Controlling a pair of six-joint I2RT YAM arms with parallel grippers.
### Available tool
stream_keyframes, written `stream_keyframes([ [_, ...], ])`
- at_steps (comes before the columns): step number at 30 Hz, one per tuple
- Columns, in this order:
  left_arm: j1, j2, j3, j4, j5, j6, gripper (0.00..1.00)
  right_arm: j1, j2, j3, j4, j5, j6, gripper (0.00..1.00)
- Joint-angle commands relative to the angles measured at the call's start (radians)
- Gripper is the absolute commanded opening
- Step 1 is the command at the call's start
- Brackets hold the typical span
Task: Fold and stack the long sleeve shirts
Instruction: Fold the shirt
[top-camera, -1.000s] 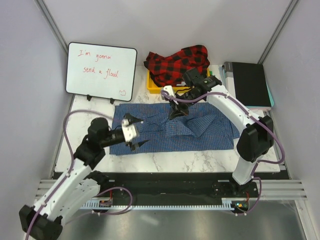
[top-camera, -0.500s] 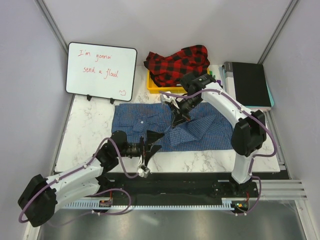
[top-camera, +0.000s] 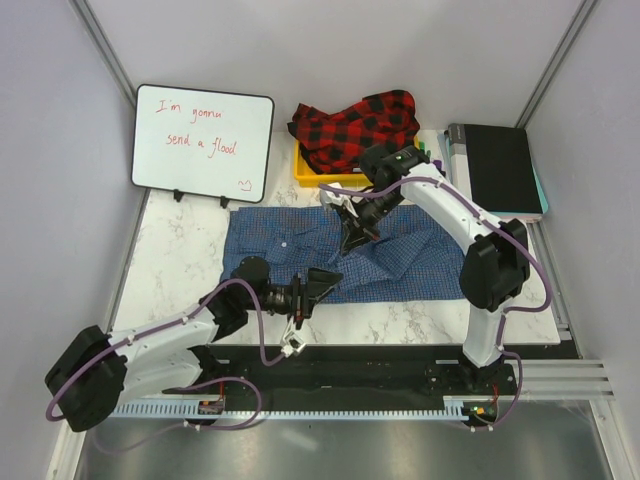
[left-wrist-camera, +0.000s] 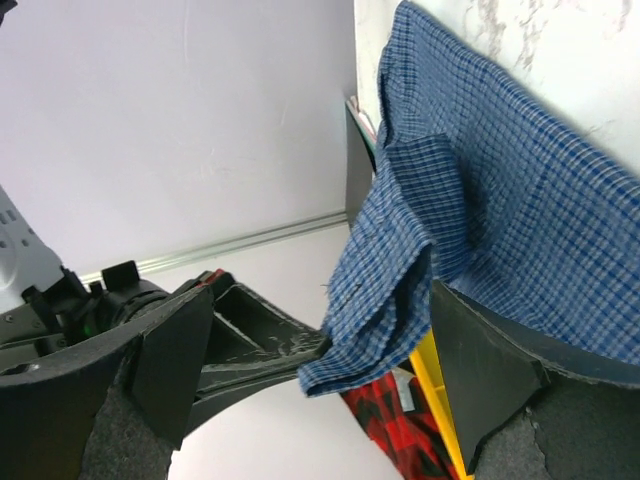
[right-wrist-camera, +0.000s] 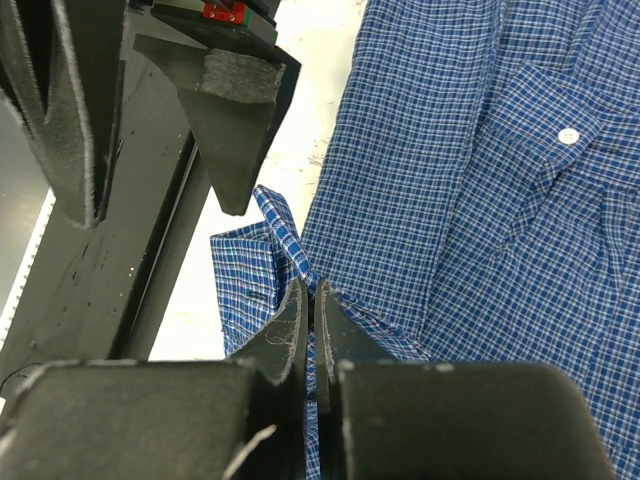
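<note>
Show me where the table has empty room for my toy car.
The left side of the table is bare, between the whiteboard and the blue shirt. A thin strip in front of that shirt, toward the right, is free too. The back is crowded: red shirt on a yellow bin, and a black folder.

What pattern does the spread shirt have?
Fine blue check on the shirt; best in right wrist view.

Bright, even white light throughout. The blue shirt (top-camera: 265, 235) casts only a thin, soft shadow on the bench (top-camera: 180, 250) along its near edge. In both wrist views the close jaws look slightly soft, while the shirt's check stays sharp.
</note>
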Motion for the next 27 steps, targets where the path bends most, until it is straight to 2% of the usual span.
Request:
stream_keyframes([
  [1,-0.006,0.041,0.057,0.002,0.025,0.129,0.95,0.018,-0.024,-0.018,-0.121,-0.071,-0.057,0.0],
  [6,-0.008,0.085,0.074,-0.013,0.022,0.194,0.93,0.03,-0.023,-0.018,-0.122,-0.071,-0.06,0.0],
  [9,-0.008,0.053,0.112,-0.188,0.014,0.21,0.93,0.031,-0.024,-0.014,-0.122,-0.061,-0.057,0.0],
  [11,-0.006,0.036,0.108,-0.248,0.005,0.23,0.93,0.03,-0.03,-0.015,-0.122,-0.05,-0.058,0.0],
  [17,-0.006,0.067,0.097,-0.192,-0.041,0.235,0.93,0.036,-0.033,-0.028,-0.122,-0.059,-0.058,0.0],
  [20,-0.008,0.12,0.095,-0.065,-0.06,0.234,0.93,0.047,-0.035,-0.035,-0.122,-0.062,-0.055,0.0],
  [23,-0.006,0.174,0.129,-0.011,-0.067,0.227,0.93,0.057,-0.027,-0.031,-0.122,-0.062,-0.055,0.0],
  [26,-0.008,0.196,0.152,0.003,-0.053,0.22,0.89,0.059,-0.015,-0.017,-0.122,-0.062,-0.046,0.0],
  [27,-0.006,0.196,0.155,0.005,-0.043,0.221,0.84,0.059,-0.012,-0.005,-0.124,-0.065,-0.045,0.0],
])
